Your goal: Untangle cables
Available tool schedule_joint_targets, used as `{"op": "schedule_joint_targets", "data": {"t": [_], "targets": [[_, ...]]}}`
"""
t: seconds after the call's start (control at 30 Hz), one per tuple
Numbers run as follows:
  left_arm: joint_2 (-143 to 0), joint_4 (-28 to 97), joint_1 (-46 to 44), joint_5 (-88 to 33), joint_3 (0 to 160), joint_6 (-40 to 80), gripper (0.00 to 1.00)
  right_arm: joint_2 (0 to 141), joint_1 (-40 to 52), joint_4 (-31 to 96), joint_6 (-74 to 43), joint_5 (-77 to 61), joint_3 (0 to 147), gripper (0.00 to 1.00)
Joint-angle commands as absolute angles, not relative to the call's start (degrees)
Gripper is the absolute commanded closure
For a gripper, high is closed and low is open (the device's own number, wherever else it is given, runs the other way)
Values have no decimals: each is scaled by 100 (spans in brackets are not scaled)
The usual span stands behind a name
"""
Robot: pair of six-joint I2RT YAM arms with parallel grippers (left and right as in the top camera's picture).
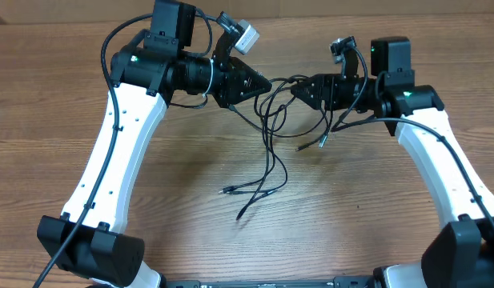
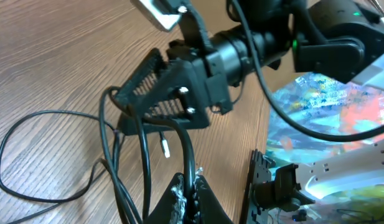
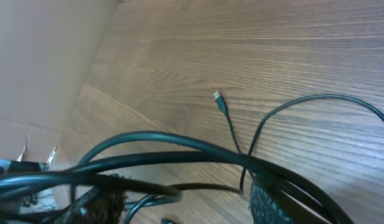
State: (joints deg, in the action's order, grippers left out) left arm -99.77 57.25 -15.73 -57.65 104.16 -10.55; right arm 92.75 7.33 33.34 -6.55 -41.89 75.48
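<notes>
Cables (image 1: 271, 120): thin black cords, tangled in the air between the two grippers over the far middle of the table. Several strands hang down from there and lie loose on the wood.
Loose ends: two small plugs (image 1: 225, 190) lie toward the near side. Two more lie just below the right gripper, and one of them shows in the right wrist view (image 3: 218, 98).
Left gripper (image 1: 265, 82): the fingers are closed on the cables. In its own camera the cords (image 2: 145, 168) run in between the two fingertips (image 2: 178, 194).
Right gripper (image 1: 297, 90): the fingers are part open at the cables and do not pinch them yet. In its own camera thick cords (image 3: 167, 158) cross close before the lens.
Grippers to each other: the tips are near, facing, not touching, with the tangle between them.
Table (image 1: 190, 160): brown wood grain.
</notes>
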Motion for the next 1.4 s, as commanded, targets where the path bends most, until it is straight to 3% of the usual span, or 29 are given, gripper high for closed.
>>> {"op": "schedule_joint_targets", "data": {"t": [0.0, 0.3, 0.43, 0.53, 0.7, 0.83, 1.03, 1.13, 1.37], "targets": [[-9832, 5693, -1553, -5806, 10401, -1157, 96, 9559, 836, 3148, -1059, -4165, 7494, 37], [-9832, 5695, -1553, -5804, 10398, -1157, 96, 9850, 943, 2443, -1975, -4195, 7494, 38], [-9832, 5695, -1553, -5802, 10398, -1160, 96, 9850, 943, 2095, -2659, -4410, 7494, 60], [-9832, 5697, -1553, -5804, 10401, -1157, 96, 9850, 945, 1885, -3277, -4410, 7494, 64], [-9832, 5697, -1553, -5804, 10398, -1157, 96, 9850, 1044, 1737, -3323, -4464, 7494, 66], [-9832, 5697, -1553, -5804, 10398, -1157, 96, 9850, 1146, 1669, -3326, -4464, 7494, 90], [-9832, 5728, -1553, -5784, 10401, -1157, 96, 9850, 1162, 1741, -3295, -4265, 7494, 96], [-9832, 5881, -1551, -5463, 10401, -1160, 96, 9850, 1138, 2174, -3301, -3697, 7496, 96], [-9832, 6558, -1439, -3002, 10398, -941, 96, 9848, 878, 4298, -3308, -687, 7496, 96]]}}
